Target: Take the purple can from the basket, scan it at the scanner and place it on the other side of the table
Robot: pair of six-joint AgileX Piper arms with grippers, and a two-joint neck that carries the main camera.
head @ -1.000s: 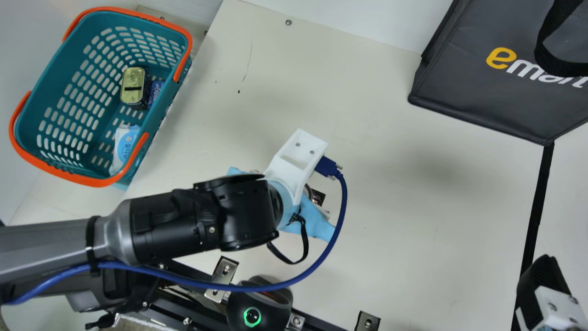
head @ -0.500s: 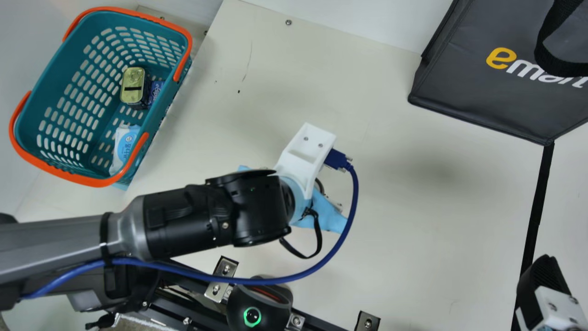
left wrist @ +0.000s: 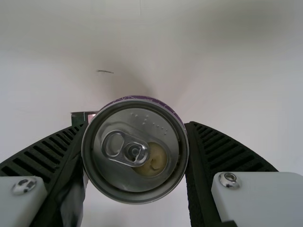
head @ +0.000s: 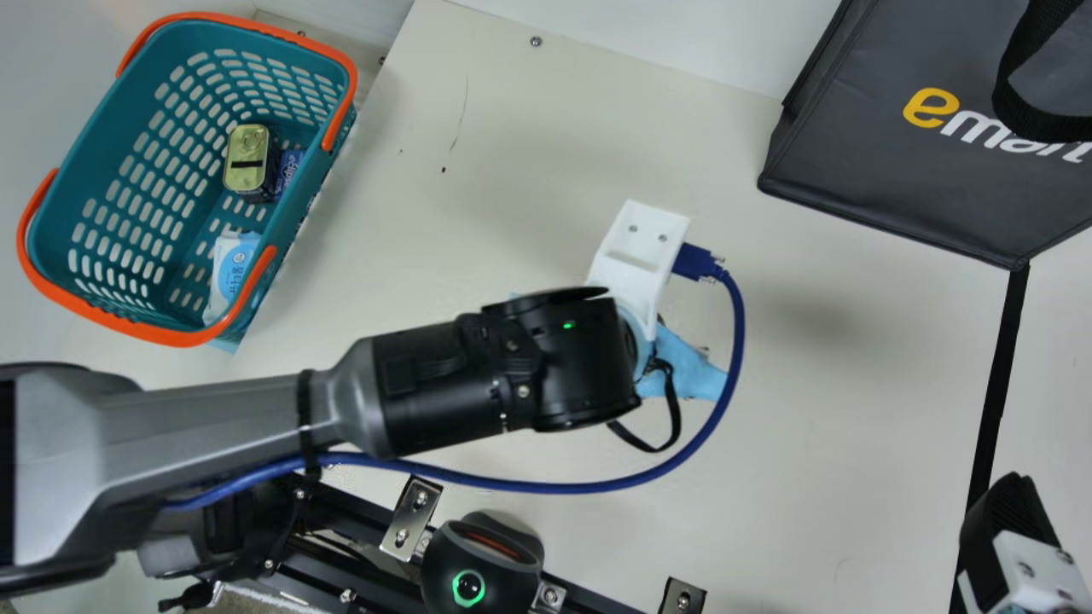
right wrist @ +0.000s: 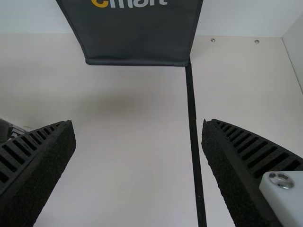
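My left gripper is over the middle of the table, beyond and to the right of the scanner; its wrist hides its fingers there. The left wrist view has the gripper shut on the purple can, one ribbed finger against each side. The can's silver top with its pull tab faces that camera, and only a sliver of purple side is visible. My right gripper stays at the lower right corner; in the right wrist view the gripper is open, with bare table between its fingers.
The teal basket at the upper left holds a gold-topped tin, a blue pack and a white-and-blue packet. A dark bag stands at the upper right. Black tape crosses the table. A small dark-edged item shows beside the can.
My left arm has moved right across the table and slightly toward the far side, away from the basket and past the scanner. The right arm has kept still.
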